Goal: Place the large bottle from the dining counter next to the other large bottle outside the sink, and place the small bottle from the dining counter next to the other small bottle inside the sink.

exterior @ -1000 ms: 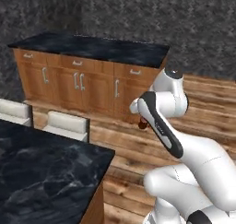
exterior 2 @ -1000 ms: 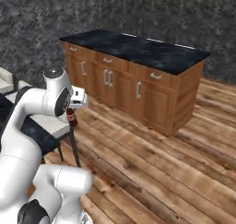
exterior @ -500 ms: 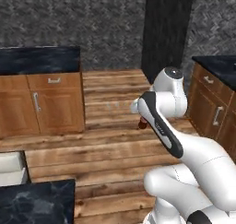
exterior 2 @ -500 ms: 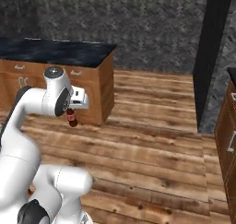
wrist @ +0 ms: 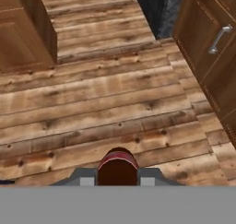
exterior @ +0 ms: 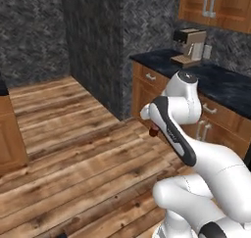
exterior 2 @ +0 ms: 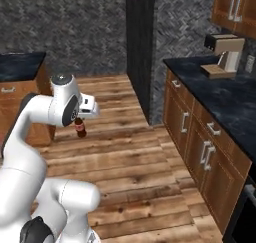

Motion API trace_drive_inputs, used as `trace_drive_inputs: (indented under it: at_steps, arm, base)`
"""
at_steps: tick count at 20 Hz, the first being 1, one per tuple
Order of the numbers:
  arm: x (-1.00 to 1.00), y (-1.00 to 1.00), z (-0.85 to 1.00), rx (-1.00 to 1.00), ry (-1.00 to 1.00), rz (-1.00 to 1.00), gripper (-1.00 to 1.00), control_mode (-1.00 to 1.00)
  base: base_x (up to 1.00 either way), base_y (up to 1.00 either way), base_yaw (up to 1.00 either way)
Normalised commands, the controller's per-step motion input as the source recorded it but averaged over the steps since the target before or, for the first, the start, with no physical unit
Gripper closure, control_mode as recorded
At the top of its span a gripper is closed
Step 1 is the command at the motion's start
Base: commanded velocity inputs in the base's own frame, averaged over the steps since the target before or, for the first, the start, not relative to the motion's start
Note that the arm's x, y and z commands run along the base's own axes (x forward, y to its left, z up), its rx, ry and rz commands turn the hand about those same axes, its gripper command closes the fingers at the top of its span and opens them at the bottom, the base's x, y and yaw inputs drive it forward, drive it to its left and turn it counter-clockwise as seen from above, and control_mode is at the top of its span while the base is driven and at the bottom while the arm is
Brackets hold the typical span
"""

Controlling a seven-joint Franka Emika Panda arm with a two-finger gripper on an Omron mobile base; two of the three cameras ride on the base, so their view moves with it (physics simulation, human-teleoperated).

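Observation:
My gripper (exterior 2: 79, 121) hangs in front of the arm at chest height, pointing down at the wooden floor, shut on a dark bottle (exterior 2: 80, 129) with a red band. The same bottle (exterior: 153, 132) peeks out beside the forearm in the left base view, under the gripper (exterior: 152, 127). In the hand view its dark round top with a red rim (wrist: 118, 165) sits between the fingertips of the gripper (wrist: 118, 176). I cannot tell whether it is the large or the small bottle. The sink and the other bottles are out of view.
A dark-topped kitchen counter (exterior 2: 222, 104) over wooden cabinets runs along the right, with a coffee machine (exterior 2: 226, 52) on it. A dark stone pillar (exterior 2: 140, 47) stands ahead. A wooden counter cabinet (exterior 2: 20, 94) is at the left. Wooden floor (wrist: 115, 94) lies open below the gripper.
The whole picture has swung: the base has turned, the island counter has slid off to the left and the wall counter with the coffee machine has come in. The arm keeps its pose, bottle still held.

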Motion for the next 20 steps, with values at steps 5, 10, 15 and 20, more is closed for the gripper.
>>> trace_drive_inputs:
  at_steps: [5, 10, 15, 20]
  arm:
    - [0.00, 0.00, 0.00, 0.00, 0.00, 0.00, 1.00, 1.00]
    - [0.00, 0.00, 0.00, 0.00, 0.00, 0.00, 1.00, 1.00]
    - [0.00, 0.00, 0.00, 0.00, 0.00, 0.00, 1.00, 1.00]
    - [0.00, 0.00, 0.00, 0.00, 0.00, 0.00, 1.00, 1.00]
  base:
    - [0.00, 0.69, -0.47]
    - [0.08, 0.50, -0.55]
    - [0.04, 0.01, -0.68]
    - [0.02, -0.04, -0.73]
